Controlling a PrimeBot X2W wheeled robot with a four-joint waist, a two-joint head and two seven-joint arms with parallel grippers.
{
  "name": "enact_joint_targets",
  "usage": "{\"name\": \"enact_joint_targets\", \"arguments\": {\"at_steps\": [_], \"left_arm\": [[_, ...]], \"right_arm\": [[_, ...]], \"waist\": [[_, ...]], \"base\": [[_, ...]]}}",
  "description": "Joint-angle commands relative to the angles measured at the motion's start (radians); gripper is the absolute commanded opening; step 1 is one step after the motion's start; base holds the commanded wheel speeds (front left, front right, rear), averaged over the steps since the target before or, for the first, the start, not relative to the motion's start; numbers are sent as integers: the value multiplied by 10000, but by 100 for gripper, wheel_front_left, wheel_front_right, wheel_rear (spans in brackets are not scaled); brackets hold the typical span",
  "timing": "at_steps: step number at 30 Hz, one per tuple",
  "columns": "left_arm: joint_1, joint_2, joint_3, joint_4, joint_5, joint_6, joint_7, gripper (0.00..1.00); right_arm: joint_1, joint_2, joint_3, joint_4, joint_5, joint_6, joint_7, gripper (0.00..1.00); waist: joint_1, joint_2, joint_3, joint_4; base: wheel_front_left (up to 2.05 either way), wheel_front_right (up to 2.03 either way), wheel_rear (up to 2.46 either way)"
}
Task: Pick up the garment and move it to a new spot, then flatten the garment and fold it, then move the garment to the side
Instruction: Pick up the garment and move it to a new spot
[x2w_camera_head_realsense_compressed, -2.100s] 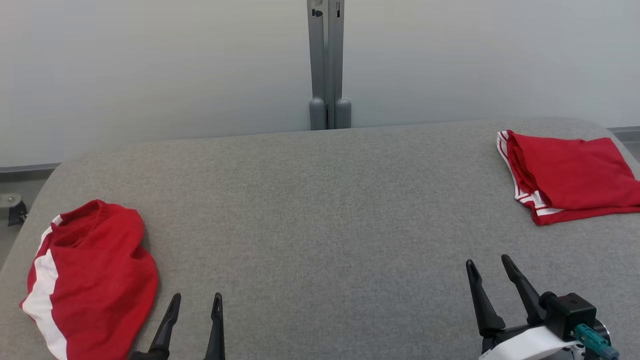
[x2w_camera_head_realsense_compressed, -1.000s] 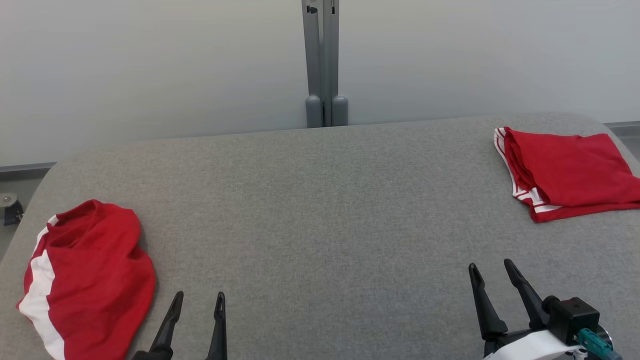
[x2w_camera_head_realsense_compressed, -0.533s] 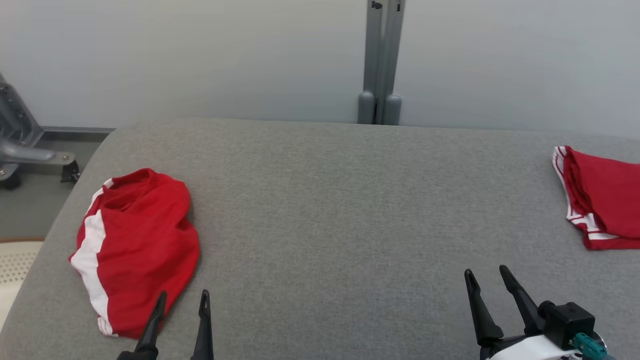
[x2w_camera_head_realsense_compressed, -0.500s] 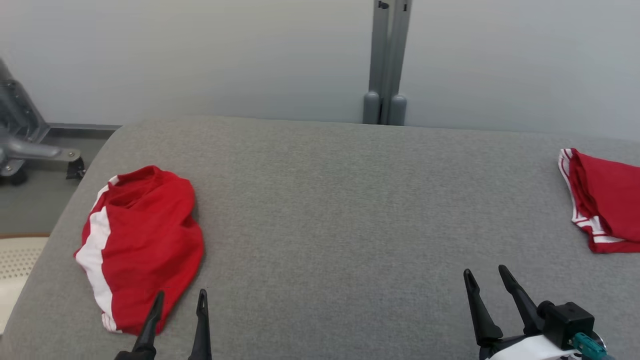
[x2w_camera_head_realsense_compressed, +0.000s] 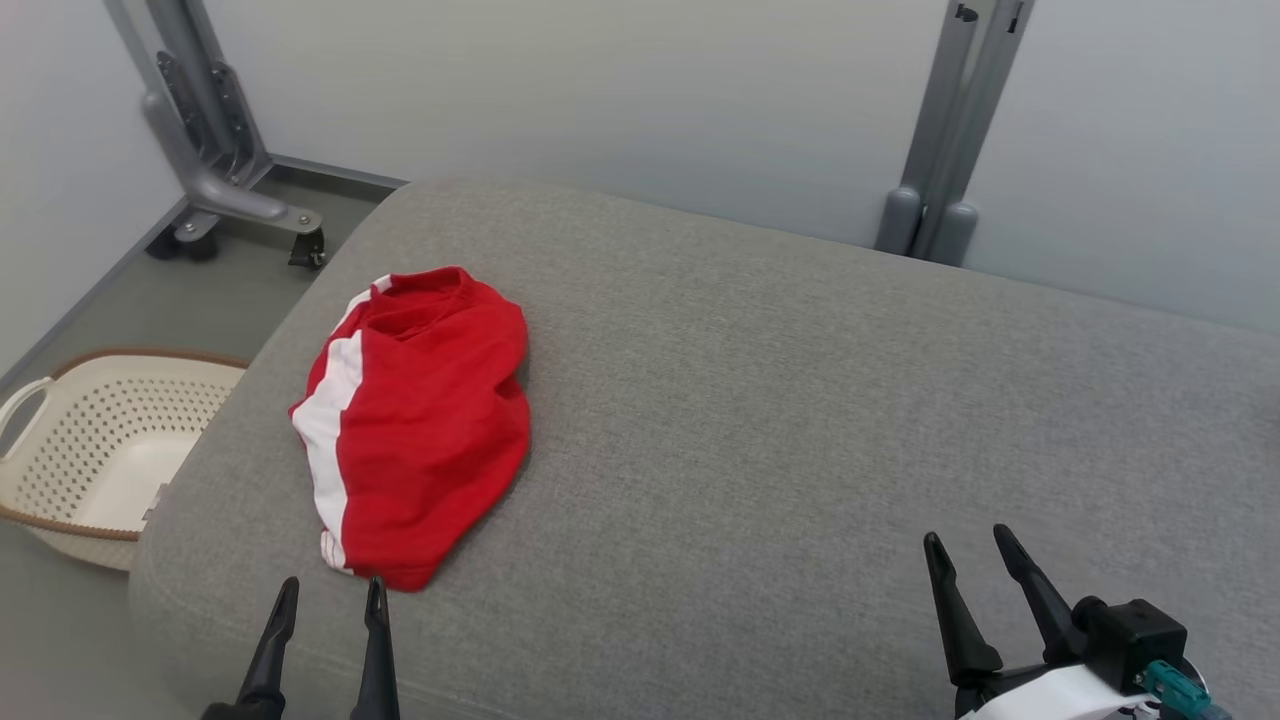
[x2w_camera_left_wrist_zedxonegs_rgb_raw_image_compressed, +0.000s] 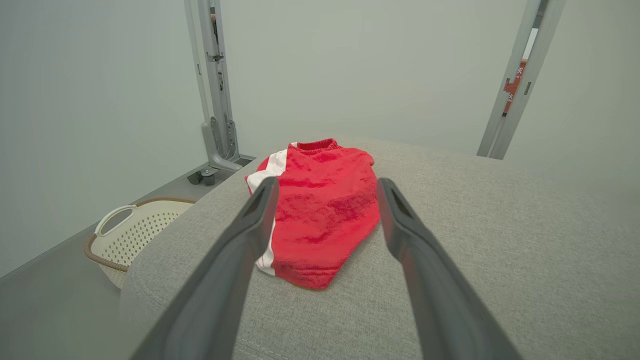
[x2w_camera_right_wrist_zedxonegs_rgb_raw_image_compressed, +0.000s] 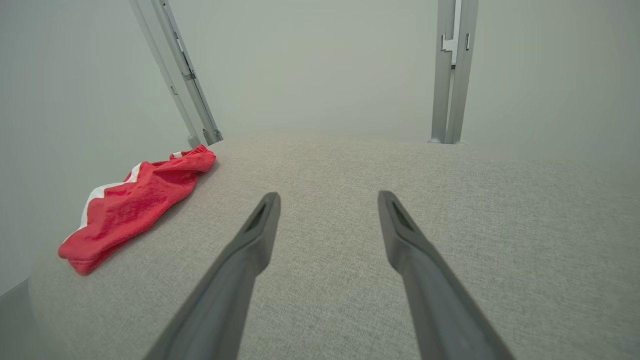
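so the red garment (x2w_camera_head_realsense_compressed: 420, 430) sits crumpled by the left edge of the grey padded table (x2w_camera_head_realsense_compressed: 800, 400), with a basket (x2w_camera_head_realsense_compressed: 70, 440) on the floor (x2w_camera_head_realsense_compressed: 60, 640) past it. left gripper (x2w_camera_head_realsense_compressed: 332, 582) and right gripper (x2w_camera_head_realsense_compressed: 967, 535): fingers apart, empty.

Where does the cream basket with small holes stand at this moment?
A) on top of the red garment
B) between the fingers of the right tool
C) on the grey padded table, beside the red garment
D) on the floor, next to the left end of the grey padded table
D: the cream basket stands on the floor below the left end of the grey padded table, apart from the red garment that lies on the table.
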Motion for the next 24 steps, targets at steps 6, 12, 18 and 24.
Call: {"name": "enact_joint_targets", "arguments": {"at_steps": [6, 12, 18, 24], "left_arm": [[156, 12, 108, -67, -153, 57, -3, 100], [-205, 12, 253, -195, -256, 221, -3, 100], [-1642, 11, 645, -321, -16, 139, -3, 100], [-3961, 301, 899, 749, 64, -85, 0, 100]], "right_arm": [[-11, -112, -1, 11, -20, -12, -23, 100], [-245, -357, 36, -83, -76, -12, -23, 100], [-702, -885, 71, -227, -174, -14, -21, 100], [-1189, -1373, 73, -396, -149, -14, -21, 100]], "waist": [[0, 0, 231, 758], [0, 0, 714, 743], [0, 0, 1798, 449], [0, 0, 2866, 32]], "base": [[0, 0, 0], [0, 0, 0], [0, 0, 0], [0, 0, 0]]}}
